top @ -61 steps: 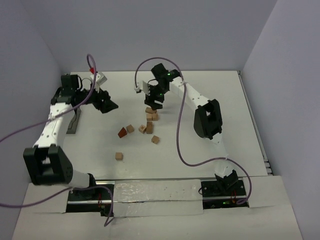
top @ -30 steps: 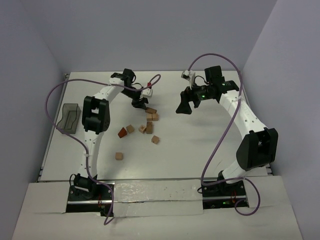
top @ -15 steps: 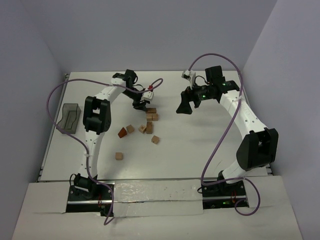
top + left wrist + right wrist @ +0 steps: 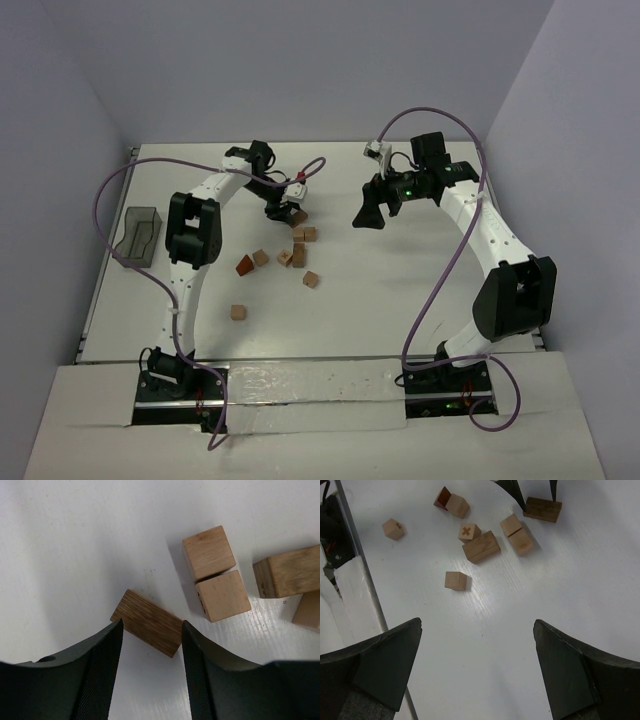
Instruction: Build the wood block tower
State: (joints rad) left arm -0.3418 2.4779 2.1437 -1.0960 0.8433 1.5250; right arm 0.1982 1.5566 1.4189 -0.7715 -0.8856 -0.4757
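You have six tan cubes, two oblong blocks and one reddish wedge, half hidden behind a cube, loose mid-tabletop; your left gripper straddles the farther oblong, whether pinching you cannot tell, right gripper spread wide

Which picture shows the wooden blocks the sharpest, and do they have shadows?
Left wrist view: sharpest; grain shows on the flat brown block, and a soft shadow lies left of the tan cube. Right wrist view: blocks smaller, streaky sheen on the table. Top external view: blocks tiny, no grain visible.
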